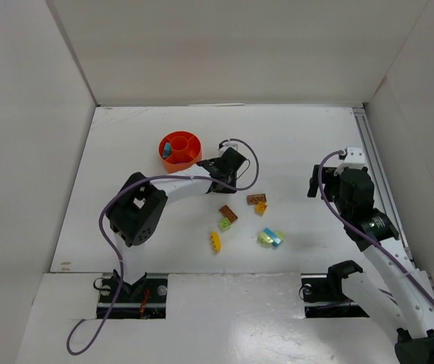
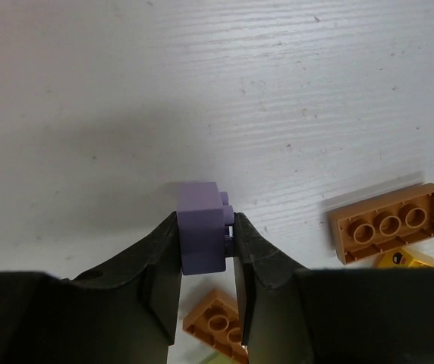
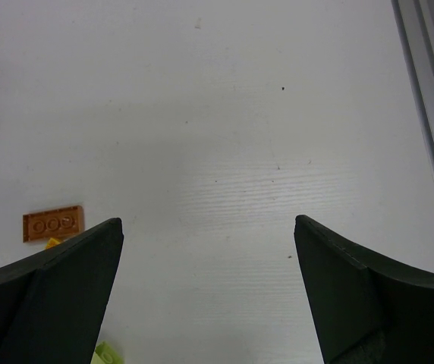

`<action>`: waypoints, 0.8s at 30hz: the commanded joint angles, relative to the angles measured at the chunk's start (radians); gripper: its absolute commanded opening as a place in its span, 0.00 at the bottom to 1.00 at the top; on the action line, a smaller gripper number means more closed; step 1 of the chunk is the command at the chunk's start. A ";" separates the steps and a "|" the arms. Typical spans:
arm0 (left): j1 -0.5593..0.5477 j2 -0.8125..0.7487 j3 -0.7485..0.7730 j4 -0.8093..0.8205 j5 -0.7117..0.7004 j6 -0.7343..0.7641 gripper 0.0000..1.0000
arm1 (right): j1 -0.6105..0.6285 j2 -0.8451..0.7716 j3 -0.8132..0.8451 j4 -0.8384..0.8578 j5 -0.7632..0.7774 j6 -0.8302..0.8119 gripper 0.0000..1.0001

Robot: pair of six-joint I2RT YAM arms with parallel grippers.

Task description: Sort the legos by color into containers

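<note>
Between the jaws of the left gripper (image 2: pixel 208 235) I have the purple brick (image 2: pixel 200 226), pinched by its two sides, jaws pressed together on it. Studs look to face sideways toward one finger. Can't tell if it sits on the table (image 2: pixel 126 91) or hangs just above it, nor which way its long axis runs.

What matters for the carry: in the top view the dish (image 1: pixel 190 136) lies just beside the left gripper, to its left and a bit farther from the bases. Short hop, nothing between them. One cyan brick (image 1: pixel 167 149) already lies in the dish's left compartment, so I judge purple needs one of the others; the inner walls are too small here to count.

Loose pile sits on the near side of that gripper: two brown bricks (image 1: pixel 256 199) (image 1: pixel 228 214), an orange one (image 1: pixel 261 207), a lime one (image 1: pixel 224 224), a yellow one (image 1: pixel 215 241), and a pale-and-cyan pair (image 1: pixel 272 237) touching each other.

Right gripper (image 3: pixel 208 221) is spread wide, holding nothing, over bare table near the right rail, well apart from the dish. Left arm is clearly the nearer one, so this drop is its job.
</note>
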 commanded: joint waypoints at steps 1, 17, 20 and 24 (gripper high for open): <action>0.014 -0.163 0.029 -0.057 -0.127 -0.034 0.00 | -0.008 -0.013 0.018 0.024 -0.002 -0.028 0.98; 0.316 -0.400 -0.063 -0.063 -0.196 0.011 0.06 | -0.017 0.035 0.058 -0.007 0.018 -0.095 0.98; 0.337 -0.380 -0.041 -0.063 -0.187 0.011 0.06 | -0.017 0.035 0.058 -0.007 0.027 -0.095 0.98; 0.337 -0.369 -0.041 -0.063 -0.187 0.020 0.06 | -0.026 0.035 0.067 -0.007 0.027 -0.104 0.98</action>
